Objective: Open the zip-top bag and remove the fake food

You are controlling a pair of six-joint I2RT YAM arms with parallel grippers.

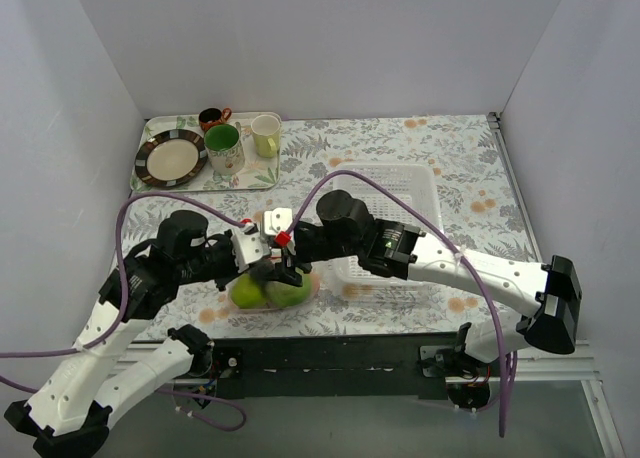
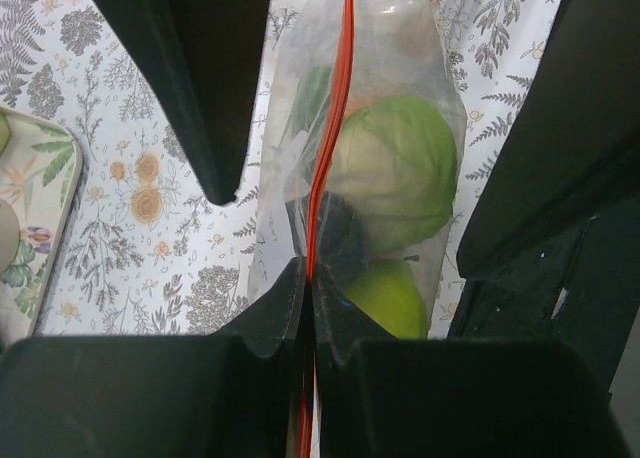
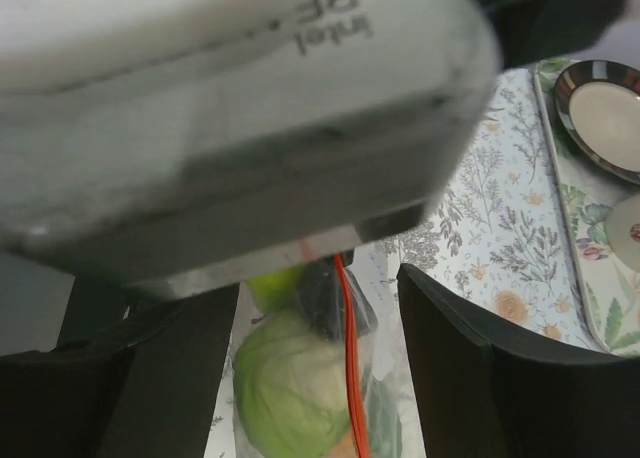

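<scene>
The zip-top bag [image 2: 290, 148] holds the fake food [image 2: 395, 173], green and dark pieces, at the worktop's [image 1: 400, 143] near edge beside the white basket [image 1: 385, 170]. The left fingers [image 2: 285, 303] are clamped on its orange-red strip [image 3: 348, 358]. The right fingers [image 3: 470, 368] stand apart, straddling it. A grey camera housing [image 3: 230, 108] blocks much of the right wrist view.

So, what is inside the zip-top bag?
The zip-top bag holds a pale green cabbage, a green fruit and a dark piece; anything behind them is covered.
</scene>
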